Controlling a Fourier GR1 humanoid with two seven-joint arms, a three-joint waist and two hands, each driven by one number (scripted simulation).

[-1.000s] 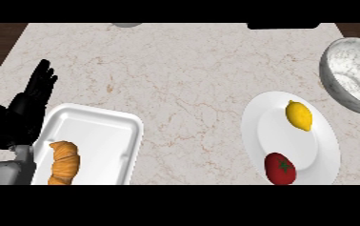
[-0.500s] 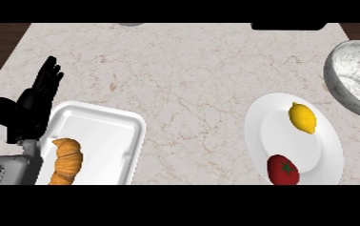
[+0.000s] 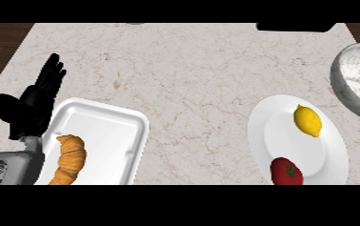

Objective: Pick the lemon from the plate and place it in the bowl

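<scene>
A yellow lemon [image 3: 307,120] lies on the upper right part of a white plate [image 3: 280,133] at the lower right of the head view. A red tomato [image 3: 287,171] sits on the same plate, below the lemon. The grey bowl [image 3: 346,77] shows partly at the right edge, just above the plate. My left hand [image 3: 36,99] rests open at the left edge, fingers pointing up, far from the lemon. My right hand does not show.
A white rectangular tray [image 3: 105,130] lies at the lower left beside my left hand, with a croissant [image 3: 67,159] in it. A dark object [image 3: 295,26] sits at the counter's far edge, upper right. The counter's left edge runs just beyond my left hand.
The whole view has shifted a little: the plate, tray and bowl sit slightly further right in the picture, the plate and bowl also lower, the tray higher. My left hand keeps its open pose.
</scene>
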